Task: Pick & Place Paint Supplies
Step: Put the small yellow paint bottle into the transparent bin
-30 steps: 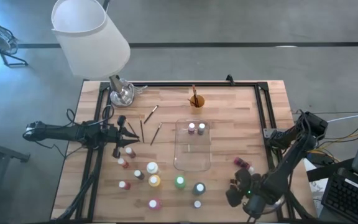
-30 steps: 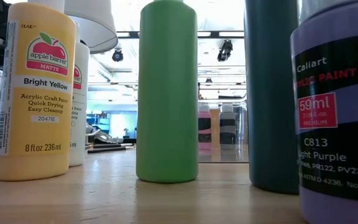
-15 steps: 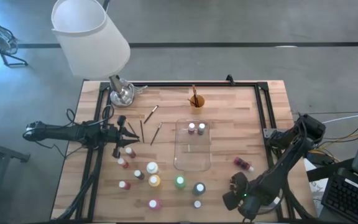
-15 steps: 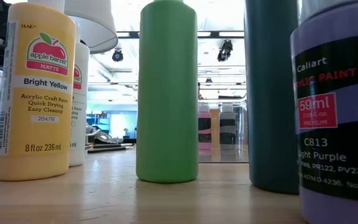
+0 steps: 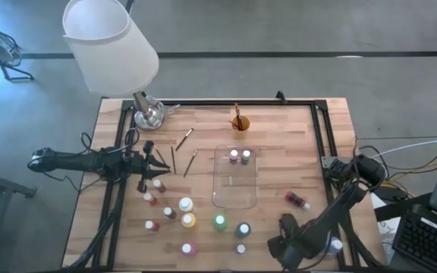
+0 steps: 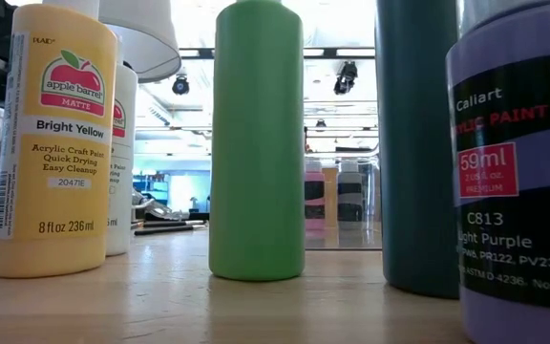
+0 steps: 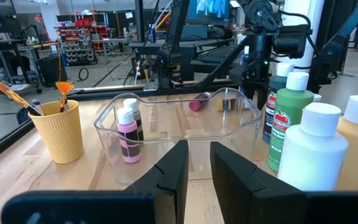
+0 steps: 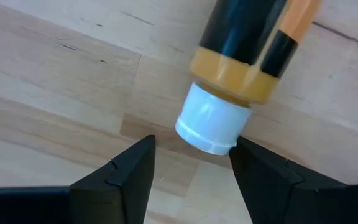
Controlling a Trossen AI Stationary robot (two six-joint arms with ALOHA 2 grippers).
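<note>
Two slim black jointed robot arms, the left arm (image 5: 89,161) and right arm (image 5: 340,208), trail dark cables; each ends in matte black, wedge-shaped jaws.

Bare desk (image 5: 279,140) lies right of the clear tray (image 5: 235,187); upright bottles (image 5: 187,220) crowd the front left

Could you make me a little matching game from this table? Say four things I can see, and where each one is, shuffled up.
Things:
1. white-capped pink bottle
2. two brushes
3. yellow-orange bottle
4. green bottle

Places:
A. lying on its side on the wood, white cap between the right gripper's jaws
B. standing upright on the table, outside the tray
C. standing inside the clear tray
D. standing in the orange cup

Pairs: 1-C, 2-D, 3-A, 4-B
</note>
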